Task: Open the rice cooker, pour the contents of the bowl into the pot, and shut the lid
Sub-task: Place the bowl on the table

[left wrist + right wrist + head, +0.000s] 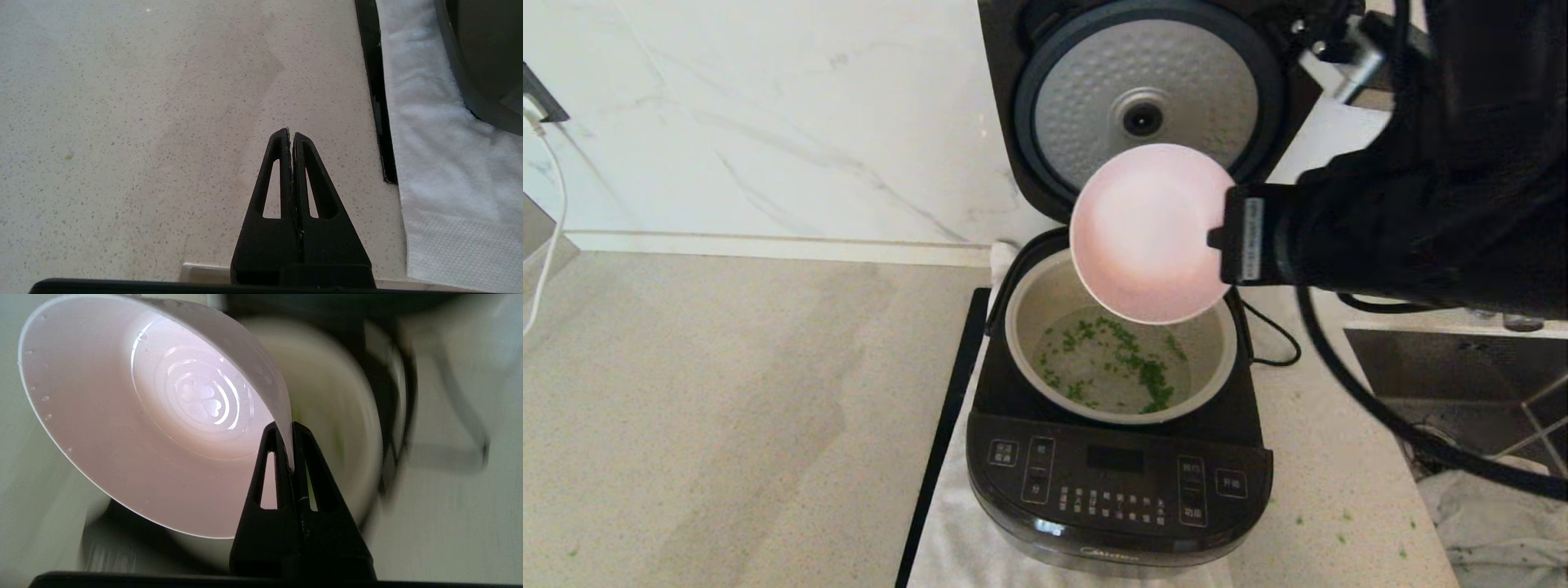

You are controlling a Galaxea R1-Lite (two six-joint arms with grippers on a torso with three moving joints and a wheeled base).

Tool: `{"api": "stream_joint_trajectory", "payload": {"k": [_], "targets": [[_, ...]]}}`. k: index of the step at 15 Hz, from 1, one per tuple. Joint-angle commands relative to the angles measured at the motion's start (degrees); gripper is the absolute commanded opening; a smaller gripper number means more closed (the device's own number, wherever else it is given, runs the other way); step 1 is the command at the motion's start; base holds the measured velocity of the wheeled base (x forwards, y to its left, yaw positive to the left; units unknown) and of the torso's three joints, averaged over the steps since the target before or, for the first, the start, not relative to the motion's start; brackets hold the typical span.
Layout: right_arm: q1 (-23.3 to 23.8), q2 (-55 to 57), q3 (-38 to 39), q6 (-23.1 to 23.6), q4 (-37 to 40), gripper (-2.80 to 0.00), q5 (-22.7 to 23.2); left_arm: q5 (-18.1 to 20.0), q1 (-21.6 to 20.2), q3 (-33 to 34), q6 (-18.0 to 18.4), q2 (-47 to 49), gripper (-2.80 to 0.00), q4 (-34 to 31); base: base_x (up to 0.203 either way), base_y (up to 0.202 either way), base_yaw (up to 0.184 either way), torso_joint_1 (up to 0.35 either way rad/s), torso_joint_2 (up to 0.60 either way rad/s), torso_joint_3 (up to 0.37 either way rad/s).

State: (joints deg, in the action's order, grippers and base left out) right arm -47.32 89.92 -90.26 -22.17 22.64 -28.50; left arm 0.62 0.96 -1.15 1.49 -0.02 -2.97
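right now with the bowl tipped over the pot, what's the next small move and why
Probably carry the bowl clear of the rice cooker. The right gripper pinches its rim, the inside looks empty, and the green bits already float in the pot. The lid stands open, and closing it needs that space.

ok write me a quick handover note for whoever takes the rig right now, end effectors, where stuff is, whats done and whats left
Right end effector: shut on the rim of the pink bowl, holding it tipped over the inner pot.
Left end effector: shut, holding nothing, parked over the speckled counter beside the white towel.
Rice cooker: on the towel, lid standing fully open.
Done: lid opened; chopped green bits and liquid are in the pot, and the bowl's inside looks empty apart from droplets.
Left: set the bowl down, close the lid.
A few green bits lie on the counter to the right of the cooker.
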Motion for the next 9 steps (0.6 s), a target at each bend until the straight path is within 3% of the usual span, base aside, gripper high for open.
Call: {"api": "stream_joint_trajectory", "payload": {"k": [1, 5, 9], "targets": [[6.5, -7.6, -1.8, -4.3, 17.8, -2.80, 6.8, 0.0, 0.0, 0.0, 0.0, 0.0, -2.80, 0.0, 0.000, 0.000, 0.000, 0.000, 0.00, 0.000], [22.9, -14.6, 5.1, -4.9, 27.4, -2.80, 15.1, 0.0, 0.0, 0.0, 0.0, -0.1, -2.80, 0.0, 0.000, 0.000, 0.000, 0.000, 0.00, 0.000], [41.8, -16.7, 21.8, 1.5, 26.3, -2.80, 26.8, 0.1, 0.0, 0.0, 0.0, -0.1, -2.80, 0.0, 0.000, 0.000, 0.000, 0.000, 0.00, 0.000]]}}
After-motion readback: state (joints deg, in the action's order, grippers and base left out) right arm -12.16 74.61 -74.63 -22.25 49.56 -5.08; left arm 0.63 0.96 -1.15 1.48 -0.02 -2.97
